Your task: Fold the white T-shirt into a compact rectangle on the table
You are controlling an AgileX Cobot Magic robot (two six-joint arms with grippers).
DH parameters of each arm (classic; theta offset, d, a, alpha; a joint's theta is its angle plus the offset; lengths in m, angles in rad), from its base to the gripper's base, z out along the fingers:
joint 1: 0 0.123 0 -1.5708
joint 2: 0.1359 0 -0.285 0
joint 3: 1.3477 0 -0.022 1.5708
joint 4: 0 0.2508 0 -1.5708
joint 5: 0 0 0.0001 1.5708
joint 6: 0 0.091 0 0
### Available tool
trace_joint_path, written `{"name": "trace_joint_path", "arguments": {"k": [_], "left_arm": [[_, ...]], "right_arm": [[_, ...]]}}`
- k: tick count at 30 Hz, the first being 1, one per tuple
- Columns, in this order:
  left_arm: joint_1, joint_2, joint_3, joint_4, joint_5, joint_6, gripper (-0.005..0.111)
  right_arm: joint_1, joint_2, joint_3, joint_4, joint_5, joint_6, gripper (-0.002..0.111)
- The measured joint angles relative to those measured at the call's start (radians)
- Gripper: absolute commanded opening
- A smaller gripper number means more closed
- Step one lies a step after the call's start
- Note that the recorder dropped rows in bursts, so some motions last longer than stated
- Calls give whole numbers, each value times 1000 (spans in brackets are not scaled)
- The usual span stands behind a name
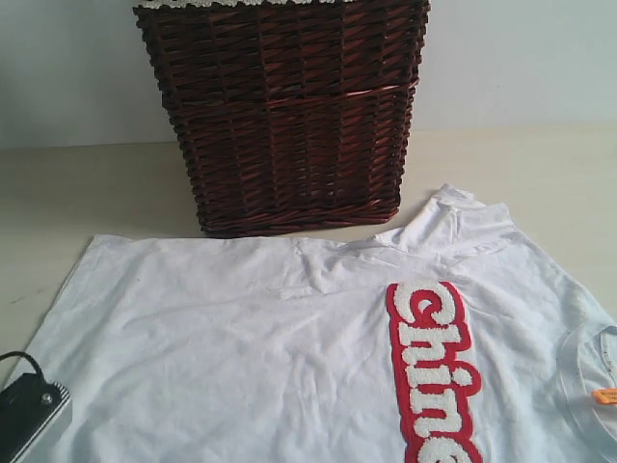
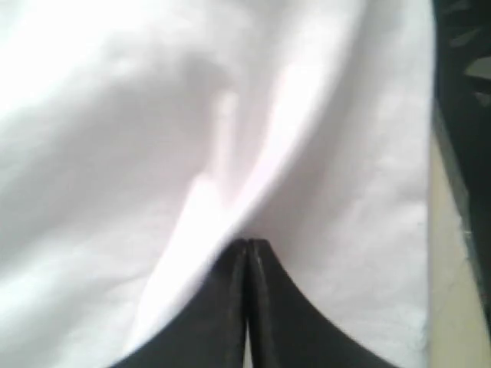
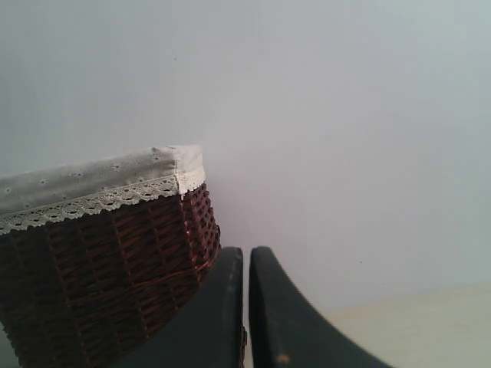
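The white T-shirt (image 1: 241, 338) lies spread on the table (image 1: 87, 188), its red band with fuzzy white lettering (image 1: 434, 371) running towards the near edge. A grey and black part of my left arm (image 1: 29, 415) shows at the shirt's near left corner. In the left wrist view my left gripper (image 2: 249, 244) is shut, and a raised fold of the shirt (image 2: 230, 169) runs right up to its tips, so it seems pinched. My right gripper (image 3: 246, 253) is shut on nothing, held in the air and facing the wall. It is out of the exterior view.
A dark brown wicker basket (image 1: 289, 116) with white lace trim (image 3: 92, 203) stands on the table just behind the shirt. The shirt's collar with an orange label (image 1: 607, 394) is at the right edge. A dark shape (image 2: 464, 77) lies beyond the shirt's edge.
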Motion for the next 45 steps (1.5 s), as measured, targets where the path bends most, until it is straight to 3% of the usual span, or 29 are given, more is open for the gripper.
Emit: {"name": "trace_joint_path", "arguments": {"k": [6, 8, 15, 21, 23, 25, 30, 32, 40, 45], "left_arm": [[0, -83, -111, -53, 271, 0, 0], [0, -90, -120, -91, 286, 0, 0], [0, -26, -122, -274, 73, 37, 0], [0, 17, -122, -301, -144, -71, 1], [0, 17, -122, -301, -200, -107, 7], [0, 18, -122, -301, -257, -133, 23], [0, 19, -125, -261, -326, -175, 87], [0, 19, -125, -214, -326, -237, 99], [0, 17, -60, 249, -277, -508, 104], [0, 17, -42, 305, -262, -526, 104]], "right_arm": [[0, 0, 0, 0, 0, 0, 5], [0, 0, 0, 0, 0, 0, 5], [0, 0, 0, 0, 0, 0, 5], [0, 0, 0, 0, 0, 0, 5], [0, 0, 0, 0, 0, 0, 5], [0, 0, 0, 0, 0, 0, 5], [0, 0, 0, 0, 0, 0, 5], [0, 0, 0, 0, 0, 0, 5], [0, 0, 0, 0, 0, 0, 5], [0, 0, 0, 0, 0, 0, 5]]}}
